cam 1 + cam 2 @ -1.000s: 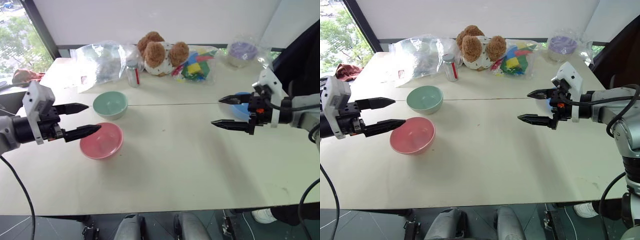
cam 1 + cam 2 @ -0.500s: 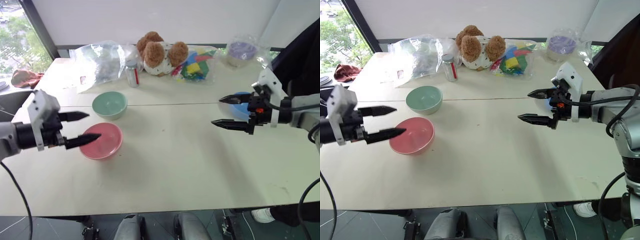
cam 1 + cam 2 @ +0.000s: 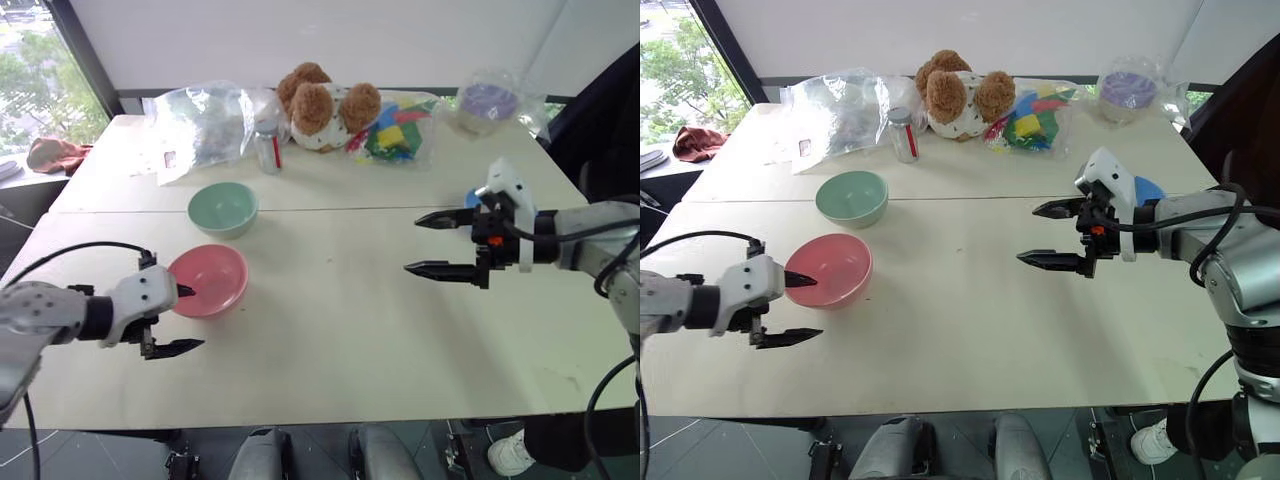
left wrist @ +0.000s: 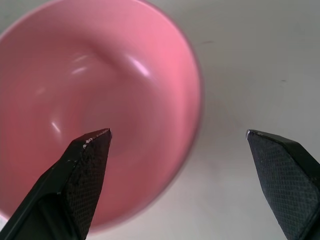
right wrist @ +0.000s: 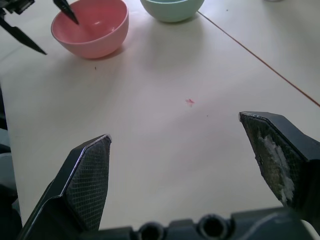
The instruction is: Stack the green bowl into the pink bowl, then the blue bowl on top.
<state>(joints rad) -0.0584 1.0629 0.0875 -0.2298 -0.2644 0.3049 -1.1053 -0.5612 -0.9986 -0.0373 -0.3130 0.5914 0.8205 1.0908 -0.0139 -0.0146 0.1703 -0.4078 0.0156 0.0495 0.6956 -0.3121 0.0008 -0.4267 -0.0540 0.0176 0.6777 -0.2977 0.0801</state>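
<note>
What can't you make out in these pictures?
- Blue bowl: mostly hidden behind the right hand in both eye views.
- Pink bowl: rim cut off by the left wrist view's edge.
- Clear bag at the table's back: contents too blurred to tell.

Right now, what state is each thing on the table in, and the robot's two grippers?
pink bowl: upright, empty, unstacked
green bowl: upright, empty, apart from the pink bowl
blue bowl: mostly hidden behind the right gripper
left gripper: open, one finger over the pink bowl's rim
right gripper: open, holding nothing, above the table
jar: upright, lidded
</note>
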